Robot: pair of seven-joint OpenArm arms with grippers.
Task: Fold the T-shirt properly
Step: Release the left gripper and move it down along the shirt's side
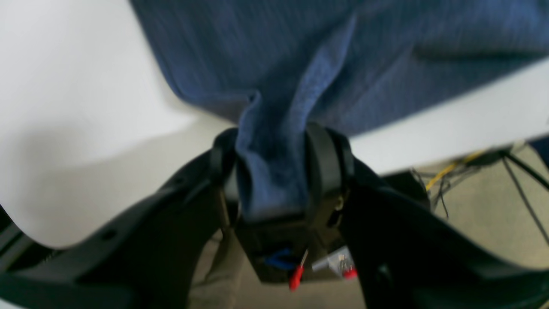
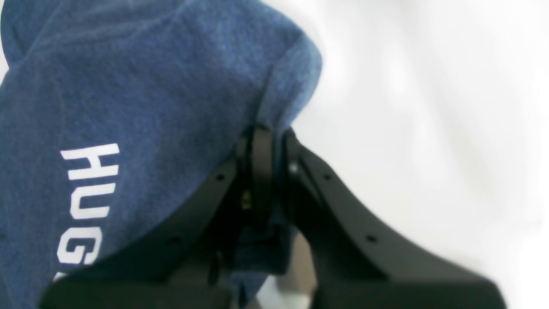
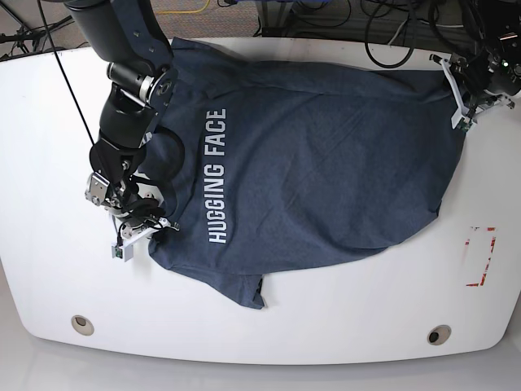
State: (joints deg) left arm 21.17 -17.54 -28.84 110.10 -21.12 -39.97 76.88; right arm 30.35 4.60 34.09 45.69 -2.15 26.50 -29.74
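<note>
The dark blue T-shirt (image 3: 309, 179) lies spread across the white table (image 3: 342, 318), its white lettering (image 3: 216, 175) running along the left part. At the shirt's left edge, my right gripper (image 3: 151, 224) is shut on a fold of the cloth. In the right wrist view the jaws (image 2: 274, 133) pinch the T-shirt (image 2: 141, 94) edge beside the letters (image 2: 85, 201). My left gripper (image 3: 457, 91) sits at the far right corner. In its wrist view it (image 1: 270, 146) is part open around a bunched strip of the T-shirt (image 1: 386, 56).
A red marking (image 3: 480, 257) is on the table's right side. Two round holes (image 3: 81, 323) (image 3: 440, 335) sit near the front edge. Cables (image 3: 326, 12) run behind the table, and more cables (image 1: 472, 171) lie on the floor beyond its edge.
</note>
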